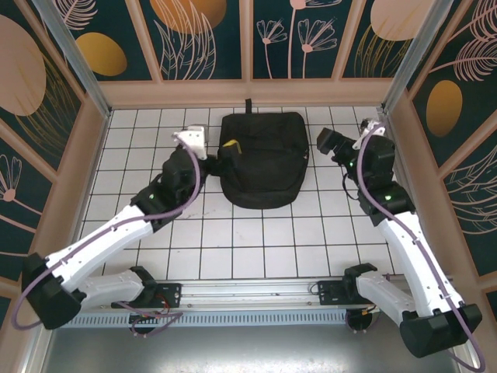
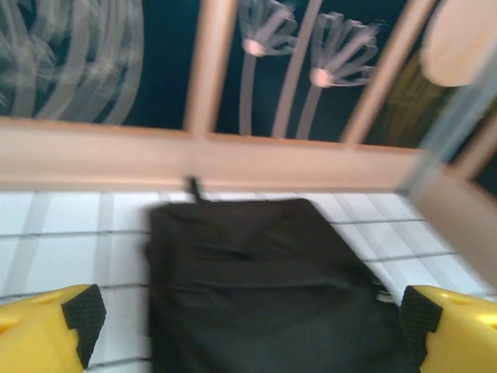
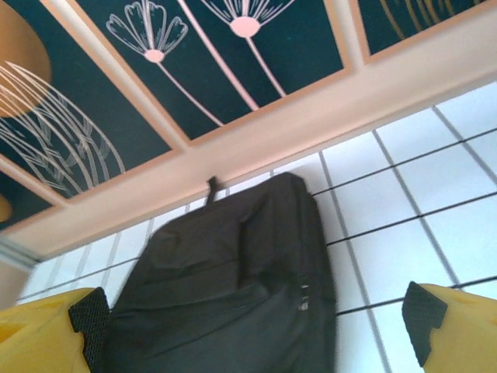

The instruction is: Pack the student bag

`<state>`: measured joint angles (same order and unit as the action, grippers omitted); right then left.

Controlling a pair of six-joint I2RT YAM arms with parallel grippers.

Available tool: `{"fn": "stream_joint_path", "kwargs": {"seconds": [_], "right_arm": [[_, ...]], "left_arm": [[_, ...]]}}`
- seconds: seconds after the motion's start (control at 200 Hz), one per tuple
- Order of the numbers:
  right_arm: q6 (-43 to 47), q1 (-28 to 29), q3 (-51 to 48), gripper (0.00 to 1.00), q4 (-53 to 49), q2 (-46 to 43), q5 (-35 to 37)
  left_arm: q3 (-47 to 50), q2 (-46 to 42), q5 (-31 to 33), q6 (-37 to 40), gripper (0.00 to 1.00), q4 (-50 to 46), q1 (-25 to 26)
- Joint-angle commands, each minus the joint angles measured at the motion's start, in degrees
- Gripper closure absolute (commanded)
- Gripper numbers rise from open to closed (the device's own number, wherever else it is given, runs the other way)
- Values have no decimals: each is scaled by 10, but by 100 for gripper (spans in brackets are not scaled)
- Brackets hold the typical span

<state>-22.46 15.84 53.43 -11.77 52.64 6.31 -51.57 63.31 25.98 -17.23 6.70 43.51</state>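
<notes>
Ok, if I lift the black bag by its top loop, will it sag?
Probably sags: the student bag is soft, creased fabric lying flat on the tiled table. Pushed sideways, it would likely buckle or slide rather than roll or tip. The top loop looks thin, so a pinch may slip.

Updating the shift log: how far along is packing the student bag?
Looks done: the student bag lies flat on the tiled table, apparently closed. In hand: nothing; the left tool and right tool stand open, one at each side. Left: perhaps only backing off; the zippers are too small to confirm.
</notes>
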Motion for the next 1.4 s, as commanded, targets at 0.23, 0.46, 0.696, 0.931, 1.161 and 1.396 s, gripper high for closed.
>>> {"fn": "stream_joint_path", "kwargs": {"seconds": [0.23,0.46,0.696,0.931,1.161,1.396], "right_arm": [[165,-25,-218,1,386,12,128],[181,-102,-323,1,502,73,152],[159,-145,-440,1,710,187,108],[196,-165,-436,1,880,332,17],[203,-162,-411,1,851,355,14],[203,-162,-410,1,851,356,13]], "left_arm": [[159,77,9,11,1,151,-295],[251,119,-82,71,1,312,-399],[373,176,-123,123,1,601,-416],[379,239,-191,129,1,661,-432],[375,241,-186,128,1,654,-432],[379,238,-186,130,1,660,-432]]}}
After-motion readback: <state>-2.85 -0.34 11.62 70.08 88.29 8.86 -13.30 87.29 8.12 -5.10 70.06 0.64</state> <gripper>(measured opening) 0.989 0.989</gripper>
